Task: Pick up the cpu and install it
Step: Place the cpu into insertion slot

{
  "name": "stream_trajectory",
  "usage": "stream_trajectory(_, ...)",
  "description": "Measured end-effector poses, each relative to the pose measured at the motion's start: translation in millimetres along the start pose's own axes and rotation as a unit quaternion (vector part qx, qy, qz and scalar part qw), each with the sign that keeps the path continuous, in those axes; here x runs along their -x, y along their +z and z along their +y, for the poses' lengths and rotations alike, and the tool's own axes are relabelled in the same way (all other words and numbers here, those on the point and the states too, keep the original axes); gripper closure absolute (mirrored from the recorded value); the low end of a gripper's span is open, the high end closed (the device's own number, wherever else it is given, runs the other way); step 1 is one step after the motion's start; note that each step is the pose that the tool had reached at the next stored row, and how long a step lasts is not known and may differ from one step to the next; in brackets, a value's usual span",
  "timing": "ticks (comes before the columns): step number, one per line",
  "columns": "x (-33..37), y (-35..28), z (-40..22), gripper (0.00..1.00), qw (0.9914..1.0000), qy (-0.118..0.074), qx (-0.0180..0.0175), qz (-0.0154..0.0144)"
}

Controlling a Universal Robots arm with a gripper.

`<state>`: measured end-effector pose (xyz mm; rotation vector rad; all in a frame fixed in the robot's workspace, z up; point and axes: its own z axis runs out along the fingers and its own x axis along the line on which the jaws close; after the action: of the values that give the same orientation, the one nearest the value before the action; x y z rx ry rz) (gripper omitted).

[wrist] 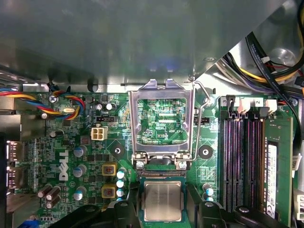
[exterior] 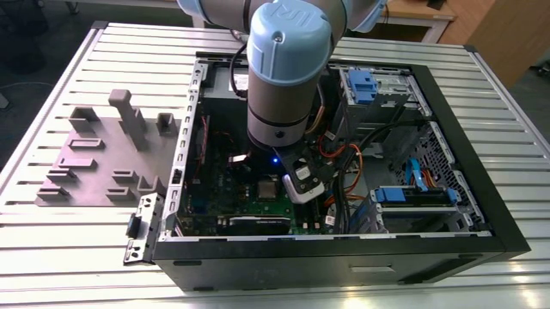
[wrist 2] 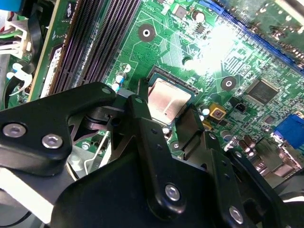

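The cpu (wrist: 163, 200), a small square chip with a shiny silver top, lies flat in the socket on the green motherboard (wrist: 95, 156); it also shows in the second wrist view as the cpu (wrist 2: 167, 100) and in the exterior view as the cpu (exterior: 268, 190). My gripper (wrist: 165, 211) is closed on it. One black finger (wrist: 124, 209) stands on each side of the socket, and both touch the chip. The silver socket frame (wrist: 164, 121) is flipped back, open, beyond the chip. My arm (exterior: 279, 77) reaches down into the open computer case (exterior: 481, 212).
Dark memory slots (wrist: 242, 156) run beside the socket. Bundled cables (wrist: 266, 61) and blue drive brackets (exterior: 413, 193) fill the case on the exterior view's right. A grey fixture plate (exterior: 103, 161) with upright blocks lies on the slatted table outside the case, on the exterior view's left.
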<state>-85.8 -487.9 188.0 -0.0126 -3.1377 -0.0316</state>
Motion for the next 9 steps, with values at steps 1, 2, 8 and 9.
stream_trajectory(1, 0.0, 0.0, 0.0, 0.53, 1.0, 0.0, 0.0, 0.0)
stream_trajectory(2, 0.0, 0.0, 0.0, 0.53, 1.0, 0.0, -0.0001, 0.0)
stream_trajectory(8, 0.1, 0.6, 0.1, 0.52, 1.0, 0.0, 0.0003, -0.0003)
stream_trajectory(9, 0.1, 0.6, 0.1, 0.52, 1.0, 0.0, 0.0003, -0.0002)
